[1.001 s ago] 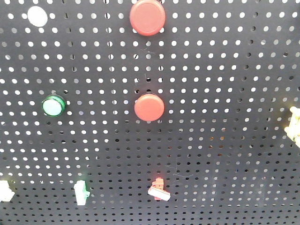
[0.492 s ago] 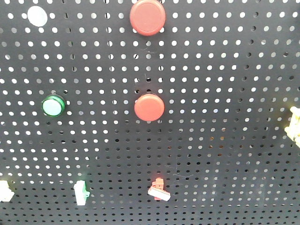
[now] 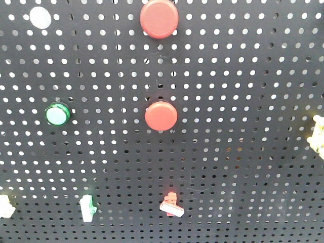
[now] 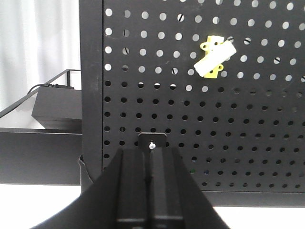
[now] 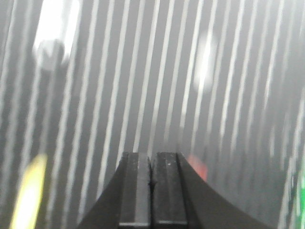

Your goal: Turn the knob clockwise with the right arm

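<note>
Nothing on the pegboard [image 3: 238, 96] had shifted in the front view since a second before. Its red knob [image 3: 171, 205] sat low and centre in that view, tilted, with no gripper near. The right gripper [image 5: 151, 160] had its fingers pressed together on nothing, and everything behind it was smeared into streaks. The left gripper [image 4: 151, 157] was likewise closed and empty, facing the board below a yellow knob [image 4: 214, 57].

The left gripper [image 4: 150, 151] has its jaws pressed together with no gap. The right gripper [image 5: 151, 161] likewise shows jaws closed flush, holding nothing.
</note>
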`<state>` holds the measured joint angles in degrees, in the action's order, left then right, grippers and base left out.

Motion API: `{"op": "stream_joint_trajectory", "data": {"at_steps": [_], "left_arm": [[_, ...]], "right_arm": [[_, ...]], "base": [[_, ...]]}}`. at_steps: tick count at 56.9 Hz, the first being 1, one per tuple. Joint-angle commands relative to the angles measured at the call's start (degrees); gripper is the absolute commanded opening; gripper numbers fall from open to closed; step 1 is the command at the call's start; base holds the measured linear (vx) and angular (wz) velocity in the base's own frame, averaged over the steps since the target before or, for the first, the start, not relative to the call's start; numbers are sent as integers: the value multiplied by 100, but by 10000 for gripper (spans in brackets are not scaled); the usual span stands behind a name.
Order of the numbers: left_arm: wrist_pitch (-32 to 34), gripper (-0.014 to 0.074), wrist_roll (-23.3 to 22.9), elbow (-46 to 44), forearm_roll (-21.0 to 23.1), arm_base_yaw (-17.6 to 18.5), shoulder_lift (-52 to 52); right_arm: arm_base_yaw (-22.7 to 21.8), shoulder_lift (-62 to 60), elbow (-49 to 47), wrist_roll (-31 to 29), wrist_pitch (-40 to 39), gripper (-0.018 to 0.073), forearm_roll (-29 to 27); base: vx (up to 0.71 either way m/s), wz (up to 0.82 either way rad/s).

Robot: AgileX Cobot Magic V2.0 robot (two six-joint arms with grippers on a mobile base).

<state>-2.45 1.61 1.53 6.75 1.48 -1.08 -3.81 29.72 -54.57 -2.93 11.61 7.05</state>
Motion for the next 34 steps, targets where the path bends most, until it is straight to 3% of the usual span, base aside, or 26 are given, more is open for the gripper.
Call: {"op": "stream_joint_trajectory", "data": {"at_steps": [1, 4, 5, 14, 26, 34], "left_arm": [[470, -6, -55, 75, 45, -11, 0], [470, -6, -55, 75, 45, -11, 0], [470, -6, -55, 75, 45, -11, 0], [470, -6, -55, 75, 45, -11, 0], [470, -6, -55, 75, 45, -11, 0], [470, -6, -55, 75, 45, -11, 0]], "right_arm": [[-29, 541, -786, -21, -56, -9, -105], [-29, 688, -1008, 4, -49, -9, -281], [-29, 831, -1240, 78, -84, -9, -622], [92, 950, -1404, -372, -9, -8, -741], [1256, 1507, -1984, -2181, 749, -8, -1622], [1817, 1808, -2450, -3255, 1372, -8, -1571]], "base": [[0, 0], [0, 0], [0, 0], [0, 0], [0, 0], [0, 0]]}}
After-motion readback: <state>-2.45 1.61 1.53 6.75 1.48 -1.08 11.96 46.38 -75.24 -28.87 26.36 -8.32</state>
